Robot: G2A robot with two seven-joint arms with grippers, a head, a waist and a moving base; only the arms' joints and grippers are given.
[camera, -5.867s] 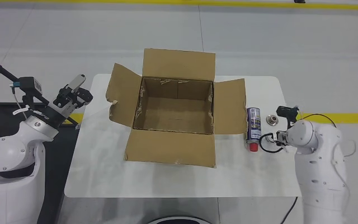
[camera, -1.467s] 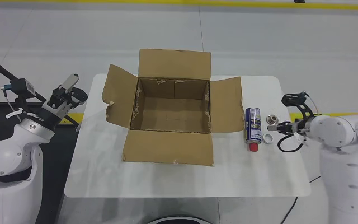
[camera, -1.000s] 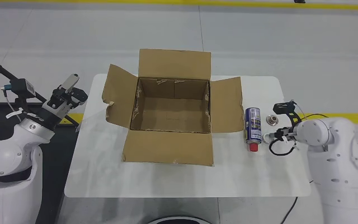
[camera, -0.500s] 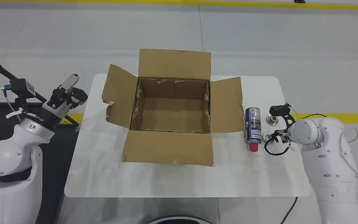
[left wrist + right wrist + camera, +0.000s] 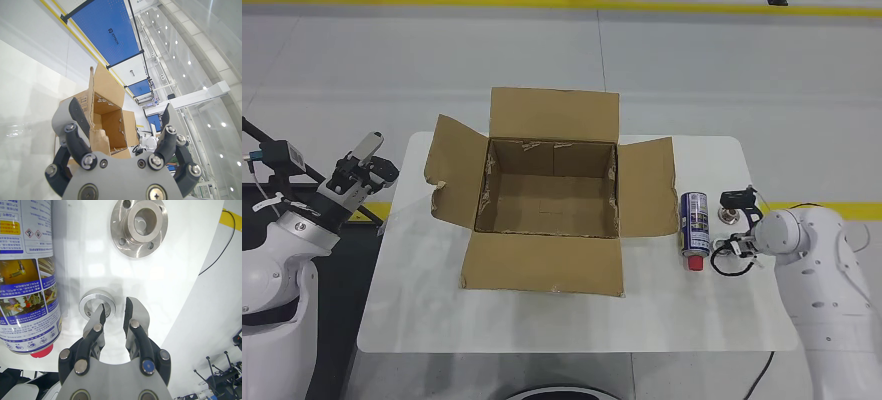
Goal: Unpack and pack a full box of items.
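An open cardboard box [image 5: 551, 205] stands mid-table, its inside bare. To its right lies a blue spray can [image 5: 695, 222] with a red cap, also seen close in the right wrist view [image 5: 26, 275]. A steel flange [image 5: 117, 228] and a small metal ring [image 5: 95, 296] rest beside the can. My right gripper [image 5: 115, 312] is open and low over the ring, one finger [image 5: 102, 314] in its hole and the other outside. From above, the right gripper [image 5: 728, 246] sits just right of the can's cap. My left gripper [image 5: 122, 115] hangs open and empty, off the table's left edge [image 5: 367, 168].
The white table [image 5: 542, 320] has free room in front of the box and at its left side. The box flaps [image 5: 648, 188] are folded outward on all sides. The flange [image 5: 729, 212] lies near the table's right edge.
My right arm has shifted slightly beside the can and come down a little over the ring. The left arm, box, can and flange have held still over the last second.
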